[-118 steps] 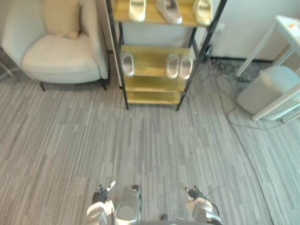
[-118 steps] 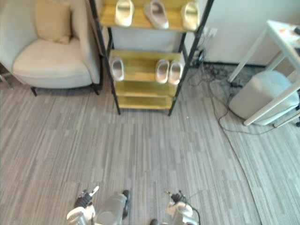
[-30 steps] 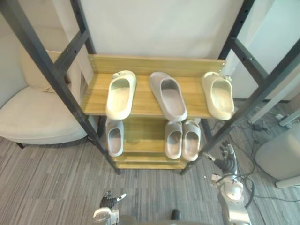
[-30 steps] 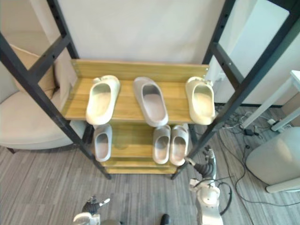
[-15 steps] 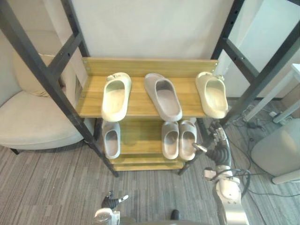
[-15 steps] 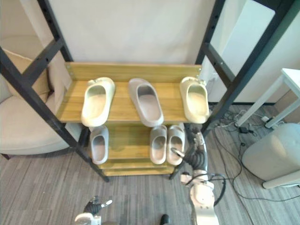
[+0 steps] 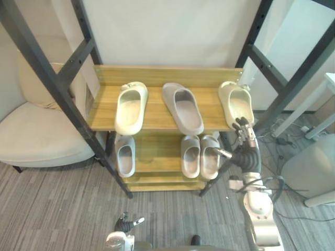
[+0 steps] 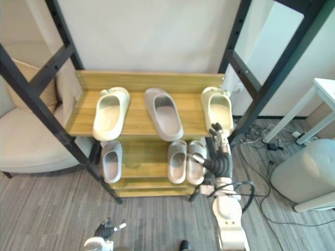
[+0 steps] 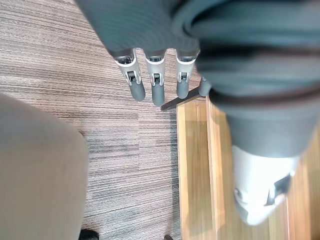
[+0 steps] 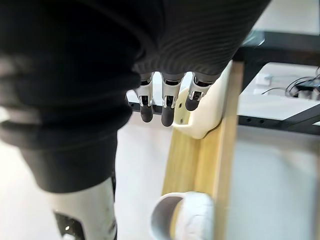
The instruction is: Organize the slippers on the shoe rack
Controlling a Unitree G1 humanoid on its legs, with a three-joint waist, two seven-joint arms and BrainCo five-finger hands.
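1. Shoe rack [image 7: 157, 116]: black frame and wooden shelves, standing on the carpet [image 7: 52, 209] at the far wall.
2. Upper shelf held three slippers set apart: a left cream slipper [image 7: 131, 107], a middle grey slipper [image 7: 183, 108] lying slightly askew, and a right cream slipper [image 7: 236, 103].
3. Lower shelf held a single grey slipper [image 7: 125, 155] at the left and a grey pair [image 7: 200, 156] side by side at the right.
4. Right hand [image 7: 246, 146]: raised at the near right corner of the rack, its fingers [image 10: 165, 107] straight and side by side, tips just beside the right cream slipper's near end; contact could not be told.
5. Left hand [image 7: 125, 224]: low over the carpet, fingers [image 9: 156, 85] straight and holding nothing.
6. Armchair [image 7: 36, 136]: pale, left of the rack.
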